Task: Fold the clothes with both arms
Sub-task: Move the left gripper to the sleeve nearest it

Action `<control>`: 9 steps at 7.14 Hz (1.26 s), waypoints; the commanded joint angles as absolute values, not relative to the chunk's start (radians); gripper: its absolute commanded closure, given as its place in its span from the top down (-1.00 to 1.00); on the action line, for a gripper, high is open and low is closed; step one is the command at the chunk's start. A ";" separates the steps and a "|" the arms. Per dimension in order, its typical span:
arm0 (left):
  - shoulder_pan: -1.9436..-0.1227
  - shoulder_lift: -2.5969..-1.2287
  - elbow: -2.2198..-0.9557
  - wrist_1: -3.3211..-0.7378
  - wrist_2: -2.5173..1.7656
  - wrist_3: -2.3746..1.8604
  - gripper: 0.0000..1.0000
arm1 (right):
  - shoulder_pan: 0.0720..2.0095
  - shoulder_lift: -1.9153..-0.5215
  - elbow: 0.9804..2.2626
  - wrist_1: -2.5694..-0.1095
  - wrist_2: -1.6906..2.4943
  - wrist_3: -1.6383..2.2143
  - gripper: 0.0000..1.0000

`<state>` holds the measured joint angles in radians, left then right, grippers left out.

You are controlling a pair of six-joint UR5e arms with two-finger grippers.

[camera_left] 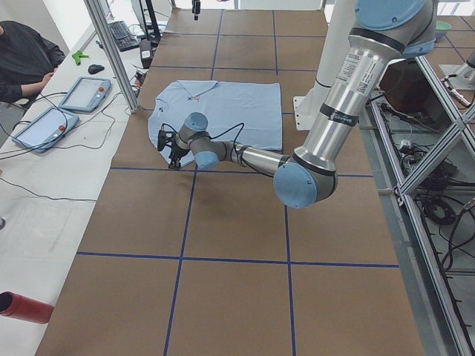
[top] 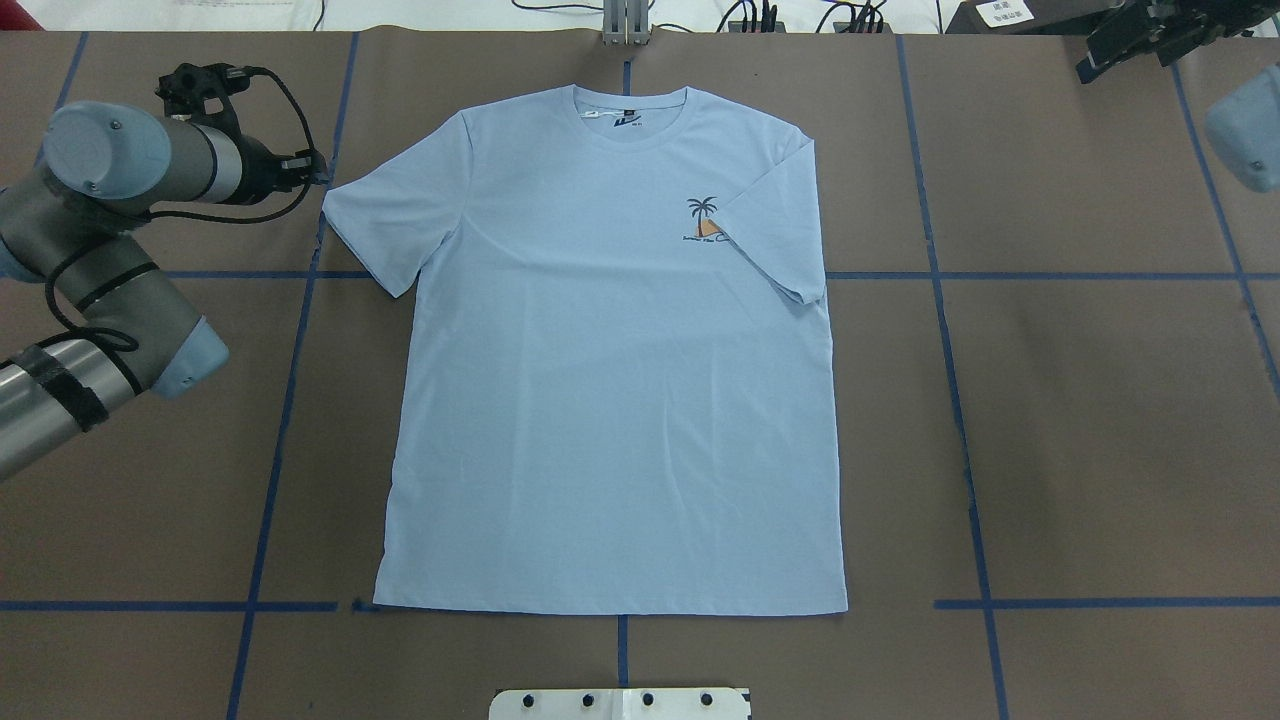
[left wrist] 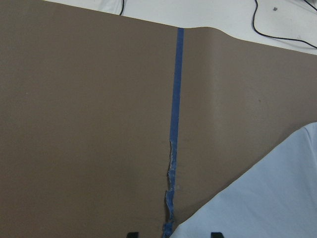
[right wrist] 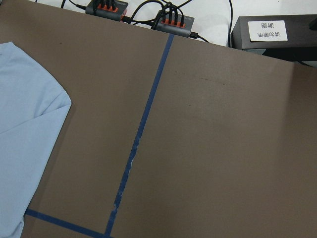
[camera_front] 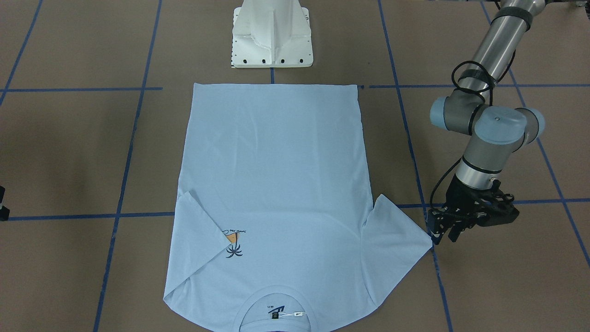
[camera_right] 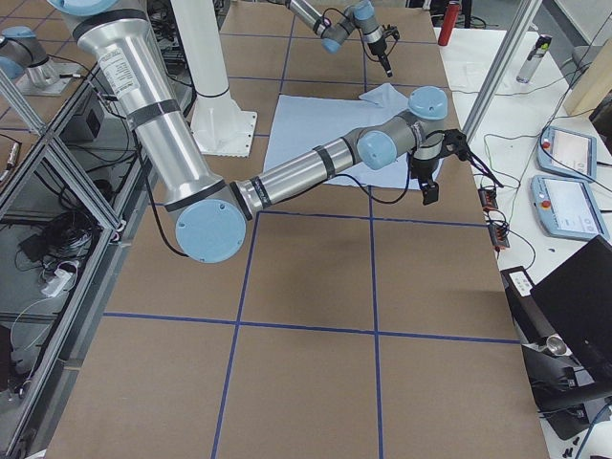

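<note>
Overhead view, read left to right. The left arm (top: 110,200) reaches in low over the brown counter (top: 1050,400). Its left hand (camera_front: 445,236) sits just beside the tip of the spread sleeve (top: 385,220). In the left wrist view the two fingertips (left wrist: 214,235) stand apart with the sleeve's edge lying partly between them. The hand is half open and closing, and has hold of nothing.

The T-shirt (top: 610,380) lies flat at the counter's centre with its palm-tree print (top: 703,218) facing up. Its long axis runs straight away from the robot. The hem (top: 610,606) lies nearest the white base (top: 620,703), and the collar (top: 630,108) points toward the far edge. The sleeve on the robot's right, the folded sleeve (top: 775,240), is turned inward over the chest, and its edge touches the print.

The right hand (top: 1150,35) hangs near the far right corner, well apart from the shirt. It is fully open, and no cloth shows in the right wrist view's foreground.

Progress, as judged from the lay of the cloth, is early. One sleeve fold is in place. The other sleeve probably comes next, given where the left hand sits. The body folds are not yet begun, since the torso lies at full length and width.
</note>
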<state>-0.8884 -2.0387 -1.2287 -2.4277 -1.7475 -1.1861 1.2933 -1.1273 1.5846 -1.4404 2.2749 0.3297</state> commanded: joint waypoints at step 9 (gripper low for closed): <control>-0.838 -2.069 -1.210 -2.418 -1.729 -1.175 -1.00 | 1.293 -1.127 1.583 -1.440 2.273 0.330 1.00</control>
<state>-0.8377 -2.0594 -1.1904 -2.4287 -1.7288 -1.1764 1.2932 -1.1281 1.5831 -1.4404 2.2734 0.3293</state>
